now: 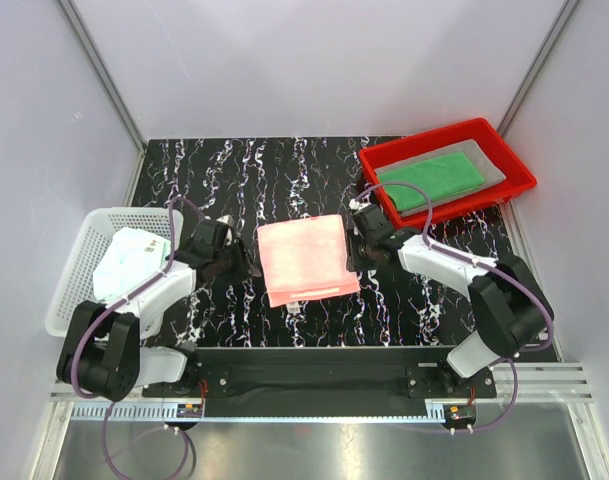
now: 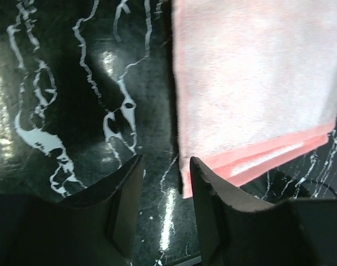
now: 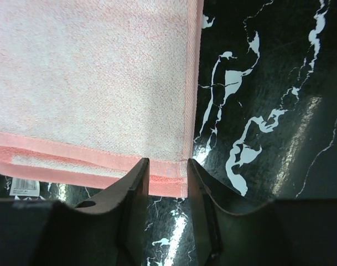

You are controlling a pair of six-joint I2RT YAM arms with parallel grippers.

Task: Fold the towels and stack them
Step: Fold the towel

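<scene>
- Top external view: pink towel (image 1: 306,260) lies folded flat on the black marbled table (image 1: 284,170), centred between the two arms.
- Left gripper (image 1: 246,256) sits low at the left edge of the pink towel; right gripper (image 1: 352,243) sits low at its right edge.
- Left wrist view: left gripper (image 2: 164,183) has its jaws parted with a clear gap. Bare table surface shows between the fingers (image 2: 124,194). The near left corner of the pink towel (image 2: 257,88) lies just beside the right-hand finger; contact cannot be confirmed. Nothing is gripped.
- Right wrist view: right gripper (image 3: 168,183) has its jaws moderately parted, straddling the near right corner of the pink towel (image 3: 91,83). The layered edge shows in the gap. Whether the fingers (image 3: 132,188) are pressing on the cloth cannot be determined.
- Green towel (image 1: 431,180) lies folded on top of the grey towel (image 1: 489,172), both inside the red tray (image 1: 384,158) at the far right corner of the table.
- Pale blue-white towel (image 1: 129,262) sits crumpled in the white basket (image 1: 74,290) at the left edge of the table, beside the left arm.
</scene>
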